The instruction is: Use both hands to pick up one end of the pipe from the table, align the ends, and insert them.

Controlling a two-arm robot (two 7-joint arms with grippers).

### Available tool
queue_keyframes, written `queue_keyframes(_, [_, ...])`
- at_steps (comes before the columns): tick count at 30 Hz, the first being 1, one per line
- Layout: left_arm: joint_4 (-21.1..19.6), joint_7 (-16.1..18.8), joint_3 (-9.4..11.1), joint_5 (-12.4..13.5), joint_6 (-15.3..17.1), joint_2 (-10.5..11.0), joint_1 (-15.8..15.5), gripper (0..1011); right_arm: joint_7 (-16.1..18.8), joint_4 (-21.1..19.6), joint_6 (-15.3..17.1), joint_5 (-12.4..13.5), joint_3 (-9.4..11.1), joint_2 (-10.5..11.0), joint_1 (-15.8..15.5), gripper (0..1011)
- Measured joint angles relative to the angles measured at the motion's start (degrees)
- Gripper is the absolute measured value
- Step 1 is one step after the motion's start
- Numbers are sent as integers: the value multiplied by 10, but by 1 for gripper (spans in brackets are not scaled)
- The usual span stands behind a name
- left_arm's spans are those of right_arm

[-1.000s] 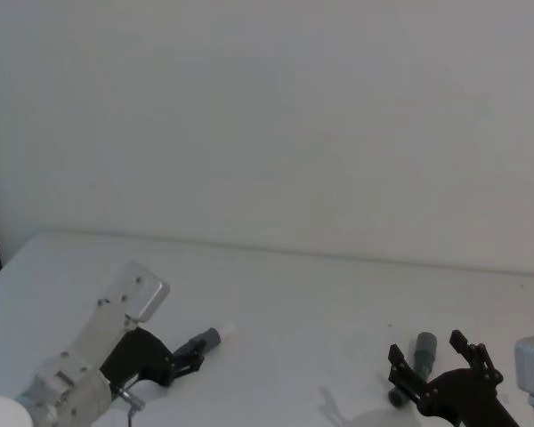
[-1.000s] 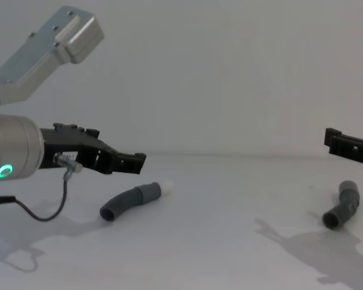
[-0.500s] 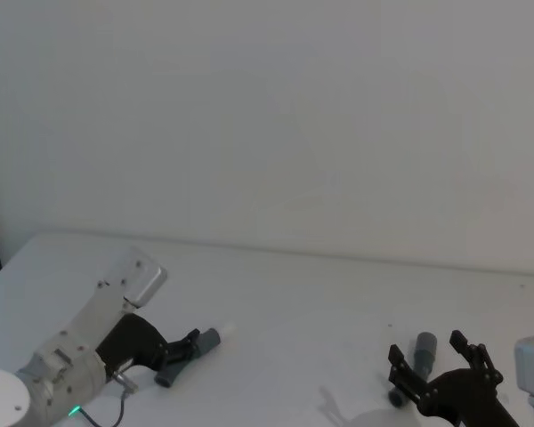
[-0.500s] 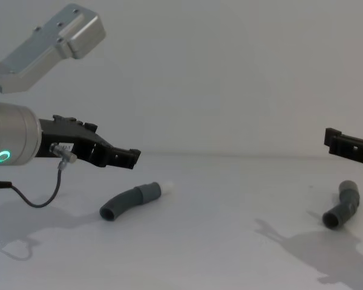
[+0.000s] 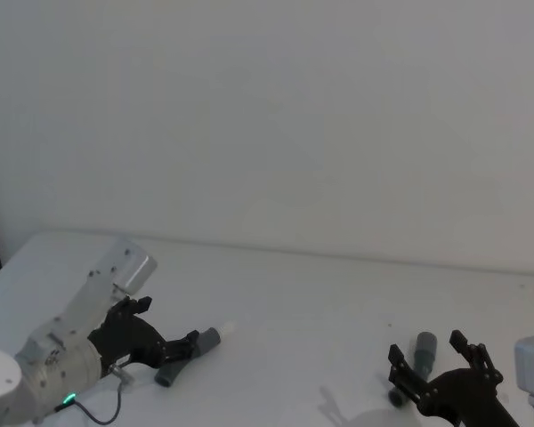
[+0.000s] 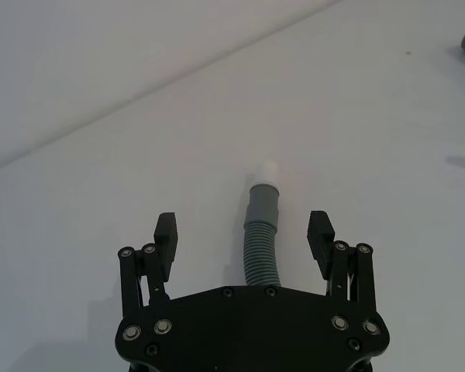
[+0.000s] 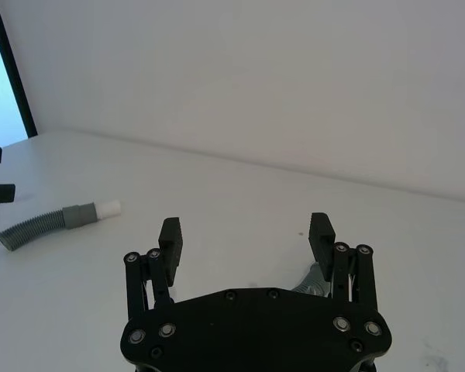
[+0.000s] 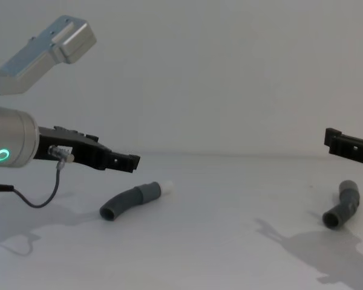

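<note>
Our left claw (image 6: 242,226) hovers low over the worktop (image 8: 230,254), jaws spread wide, just above the white-tipped pipe piece (image 6: 262,244) and clear of it; that piece lies flat on the worktop's left side, its white plug tip (image 6: 265,170) pointing away from the claw; our right claw (image 7: 246,232) is wide too, above the socket piece (image 8: 343,208), which lies on the right, well apart from the first.

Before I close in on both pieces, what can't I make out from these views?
- Left wrist view: rear end of the plug pipe is hidden behind the left pincer.
- Right wrist view: the socket pipe is mostly hidden behind the right pincer.
- Chest view: the right pincer is cut off by the right edge.
</note>
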Motion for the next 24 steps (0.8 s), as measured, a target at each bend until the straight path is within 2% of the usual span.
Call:
queue_keyframes(4, [12,-22,5,-3,12,2,-15,1001,0,0,0,0,0,0,0,1001])
queue_keyframes(13, [47,-89,34,6,37,13,-67,1002,0,0,0,0,0,0,0,1001])
queue_keyframes(24, [90,-127,45,6,35,8,-101,1001,0,0,0,0,0,0,0,1001])
